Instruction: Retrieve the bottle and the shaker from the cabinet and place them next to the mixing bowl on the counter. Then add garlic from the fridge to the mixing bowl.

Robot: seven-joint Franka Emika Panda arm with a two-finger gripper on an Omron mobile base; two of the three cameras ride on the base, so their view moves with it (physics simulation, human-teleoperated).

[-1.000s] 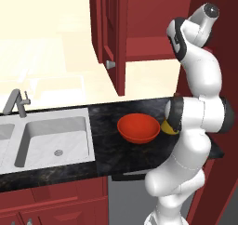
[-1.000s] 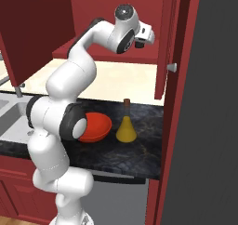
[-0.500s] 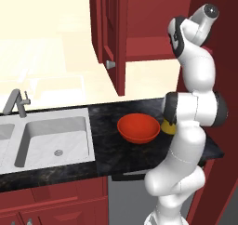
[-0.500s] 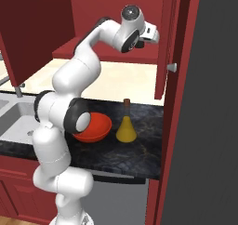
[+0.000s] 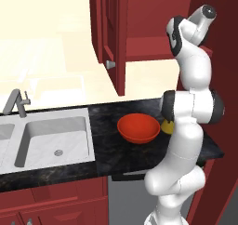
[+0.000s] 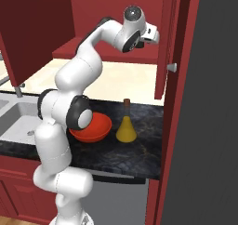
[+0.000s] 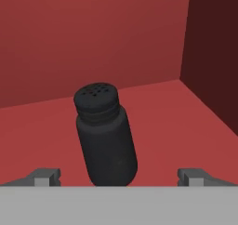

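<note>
I've got the arm (image 6: 79,75) raised high, elbow bent, wrist level. Gripper (image 7: 119,176) jaws spread wide, nothing between them gripped.

Bottle (image 5: 167,125) mostly hidden behind arm in left base view; shaker (image 7: 106,135) base cut off at bottom.

White Franka arm (image 5: 186,140), glossy rounded links, segmented tube shape. Dark grey/black bands at joints, round dark caps on the elbow sides (image 6: 78,119). Fat bulbous lower link on a white pedestal base (image 6: 65,184). Wrist end has a round grey disc cap (image 6: 134,12) with a darker ring, dark underside beneath it. Finger tips (image 7: 44,176) small, grey, stepped blocky shape, darker on the inner faces. No cables, screws or markings legible.
</note>
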